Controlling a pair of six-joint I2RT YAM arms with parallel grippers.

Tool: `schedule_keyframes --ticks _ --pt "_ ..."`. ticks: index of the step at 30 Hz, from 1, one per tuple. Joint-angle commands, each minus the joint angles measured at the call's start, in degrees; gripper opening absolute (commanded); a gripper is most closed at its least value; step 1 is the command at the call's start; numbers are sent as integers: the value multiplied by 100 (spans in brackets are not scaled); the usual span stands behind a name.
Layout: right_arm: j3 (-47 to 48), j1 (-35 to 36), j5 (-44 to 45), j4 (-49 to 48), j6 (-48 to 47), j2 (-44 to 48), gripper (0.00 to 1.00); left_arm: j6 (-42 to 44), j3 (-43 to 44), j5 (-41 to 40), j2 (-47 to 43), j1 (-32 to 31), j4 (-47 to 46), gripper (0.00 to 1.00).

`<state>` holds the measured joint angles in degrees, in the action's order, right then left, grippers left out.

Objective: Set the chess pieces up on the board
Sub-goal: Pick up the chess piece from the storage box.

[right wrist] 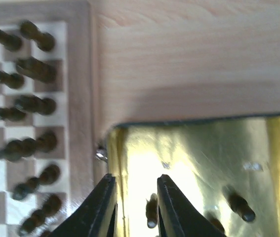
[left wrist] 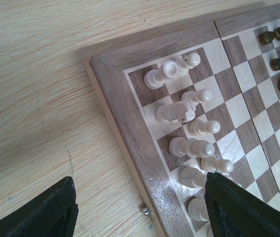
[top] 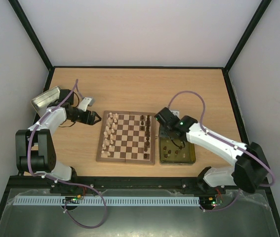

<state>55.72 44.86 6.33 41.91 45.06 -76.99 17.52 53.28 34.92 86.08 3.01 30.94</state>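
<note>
The board (top: 100, 148) lies at the table's middle. Cream chess pieces (top: 109, 133) stand in two columns along its left side and dark ones (top: 146, 129) along its right. My left gripper (top: 96, 118) hovers open just off the board's left edge (left wrist: 125, 113), its jaws wide apart (left wrist: 139, 178) and empty, the cream pieces (left wrist: 191, 147) beside its right finger. My right gripper (right wrist: 136, 178) hangs over the yellow-gold tin (right wrist: 199, 148), its jaws a narrow gap apart. A dark piece (right wrist: 151, 212) lies in the tin under that gap, near the right finger, not gripped. Another dark piece (right wrist: 238, 205) lies farther right.
The gold tin (top: 193, 153) sits against the board's right edge with several dark pieces in it. A silver metal tin (top: 46, 98) lies at the far left behind my left arm. Black frame posts and white walls ring the table.
</note>
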Motion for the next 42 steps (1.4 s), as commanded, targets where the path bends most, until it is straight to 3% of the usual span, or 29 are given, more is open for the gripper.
schedule_keyframes --ticks 1,7,28,42 --pt "-671 -30 -6 74 533 600 22 59 -1 53 66 -19 29 71" --pt "-1243 -24 -243 -250 751 923 22 24 -28 -1 59 -19 29 71" --pt "-1800 18 -1157 -884 457 536 23 6 -23 -40 86 -19 17 71" --pt "-1972 86 -1031 -1102 376 227 18 4 -18 -46 69 -19 13 71"
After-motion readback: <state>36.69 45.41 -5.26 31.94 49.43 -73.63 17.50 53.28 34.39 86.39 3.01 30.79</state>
